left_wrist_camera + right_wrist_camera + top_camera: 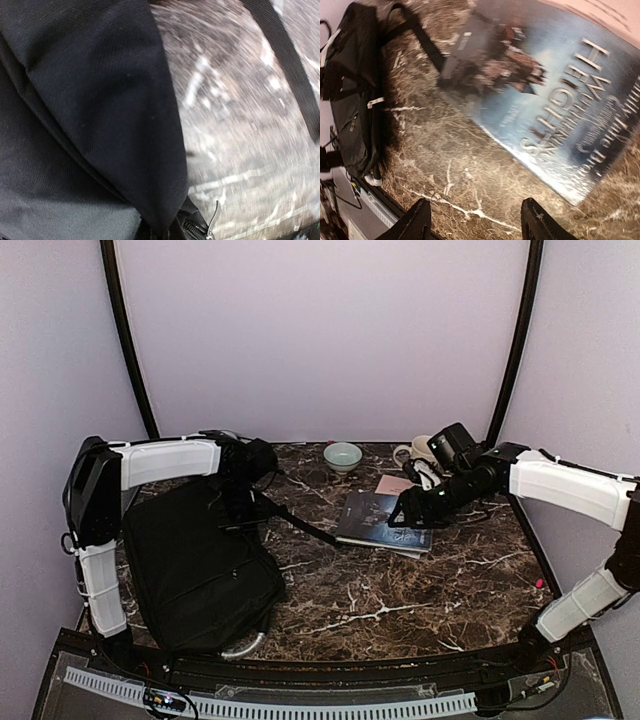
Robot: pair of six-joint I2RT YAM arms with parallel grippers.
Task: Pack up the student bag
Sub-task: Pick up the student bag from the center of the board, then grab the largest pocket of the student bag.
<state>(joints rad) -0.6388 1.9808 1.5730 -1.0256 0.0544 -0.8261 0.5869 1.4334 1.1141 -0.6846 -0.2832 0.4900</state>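
The student bag (200, 570), large, black and flat, lies on the left of the marble table, with one strap (300, 525) trailing right. My left gripper (243, 502) is at the bag's far right corner. In the left wrist view a fold of its black fabric (100, 100) bunches toward the jaws and hides the fingers; a zipper pull (214, 220) hangs beside it. The gripper is shut on that fabric. My right gripper (476, 222) stands open over bare marble, just short of a blue book (555, 100) that also shows from above as the book (385, 520).
A pale green bowl (343, 455) stands at the back centre. A white mug (420, 452) and a pink item (393, 484) sit behind the book. The bag's grey-white handle (245, 645) curves near the front edge. Marble table (420, 590) extends front right.
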